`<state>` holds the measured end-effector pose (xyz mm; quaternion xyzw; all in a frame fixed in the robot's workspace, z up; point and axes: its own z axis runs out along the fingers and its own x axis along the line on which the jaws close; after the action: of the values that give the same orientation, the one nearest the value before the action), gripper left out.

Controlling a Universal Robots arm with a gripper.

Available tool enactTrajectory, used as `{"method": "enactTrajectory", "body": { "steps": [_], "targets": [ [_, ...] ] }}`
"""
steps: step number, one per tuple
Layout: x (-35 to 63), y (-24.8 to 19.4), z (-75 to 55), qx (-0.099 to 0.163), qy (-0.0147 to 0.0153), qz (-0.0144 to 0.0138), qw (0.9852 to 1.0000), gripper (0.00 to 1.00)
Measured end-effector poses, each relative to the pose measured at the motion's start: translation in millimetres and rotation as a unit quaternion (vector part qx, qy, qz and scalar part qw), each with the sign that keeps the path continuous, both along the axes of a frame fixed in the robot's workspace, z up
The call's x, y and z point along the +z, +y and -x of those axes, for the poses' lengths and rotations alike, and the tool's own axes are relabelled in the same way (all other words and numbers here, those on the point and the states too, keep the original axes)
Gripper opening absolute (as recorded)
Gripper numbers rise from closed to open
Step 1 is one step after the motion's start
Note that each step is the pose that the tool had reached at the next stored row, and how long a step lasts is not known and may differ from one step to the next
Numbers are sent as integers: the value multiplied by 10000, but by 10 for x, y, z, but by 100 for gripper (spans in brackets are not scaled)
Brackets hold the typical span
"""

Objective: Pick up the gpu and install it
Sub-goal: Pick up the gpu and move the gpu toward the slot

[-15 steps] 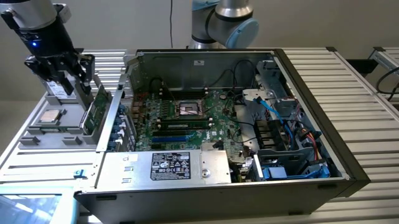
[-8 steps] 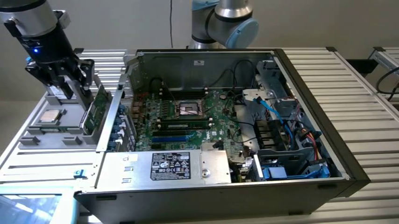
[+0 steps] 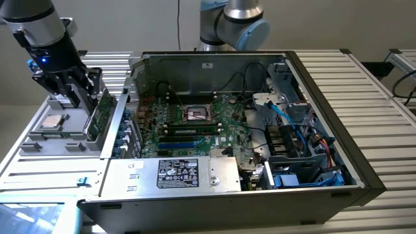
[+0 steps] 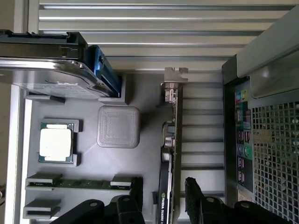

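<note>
The task is at its beginning. The gpu (image 3: 99, 114) (image 4: 170, 140), a small flat green card with a black cooler and a silver end bracket, stands on its edge in the grey plastic tray (image 3: 39, 146), just beside the open black computer case (image 3: 364, 161). It is not yet lifted or installed. The hand (image 3: 81, 100) (image 4: 163, 183) is partly open, with one finger on each side of the gpu, and it grips nothing.

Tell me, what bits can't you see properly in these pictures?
Graphics card, exterior view: its black face is turned away from the camera.
Graphics card, wrist view: one end runs off the picture's edge, past the open gripper.
Label on the silver box, exterior view: print too small to read.
</note>
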<state>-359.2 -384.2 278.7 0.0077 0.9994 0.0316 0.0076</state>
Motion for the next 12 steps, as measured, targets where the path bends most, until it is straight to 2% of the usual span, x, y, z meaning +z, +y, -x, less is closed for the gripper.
{"method": "enactTrajectory", "body": {
  "steps": [2, 12],
  "targets": [
    [-34, 0, -1, 1, 0, -25, 10000, 49],
    [-217, -2, -17, 0, 1, -26, 10000, 49]
  ]
}}
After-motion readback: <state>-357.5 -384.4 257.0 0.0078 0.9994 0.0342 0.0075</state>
